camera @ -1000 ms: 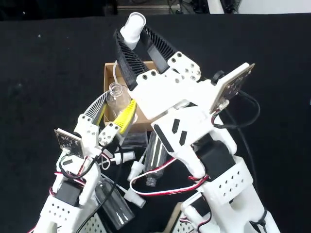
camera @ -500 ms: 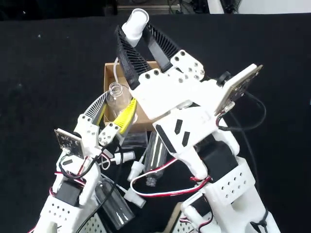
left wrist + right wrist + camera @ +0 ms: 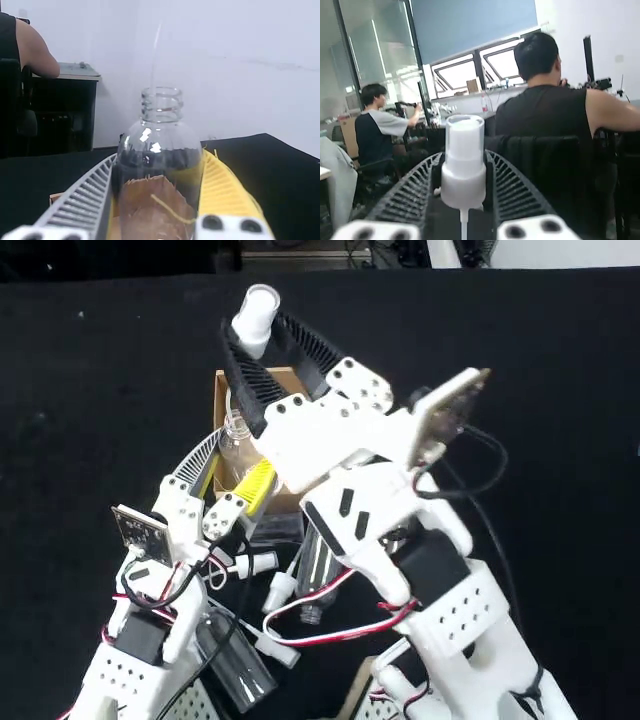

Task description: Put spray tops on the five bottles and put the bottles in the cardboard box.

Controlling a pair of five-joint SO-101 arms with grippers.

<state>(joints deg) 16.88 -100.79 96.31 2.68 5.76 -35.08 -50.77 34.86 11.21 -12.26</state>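
A clear, uncapped bottle [image 3: 236, 436] stands upright over the cardboard box [image 3: 219, 395], and my left gripper [image 3: 240, 455] is shut on it. In the left wrist view the bottle [image 3: 159, 150] sits between the grey finger [image 3: 80, 200] and the yellow finger [image 3: 225, 190], its mouth bare. My right gripper [image 3: 258, 328] is shut on a white spray top [image 3: 255, 312], held just above and behind the bottle's neck. The spray top [image 3: 464, 160] is upright between the black fingers [image 3: 515, 190], and its thin dip tube [image 3: 156, 50] hangs down over the bottle's mouth.
Between the two arm bases, loose clear bottles [image 3: 322, 562] [image 3: 236, 668] lie on the black table. White spray tops [image 3: 256, 562] [image 3: 281, 589] [image 3: 275, 645] are scattered around them. People sit at desks in the room behind.
My right arm has come down a little, keeping the spray top over the bottle's neck. The left arm and bottle have kept still.
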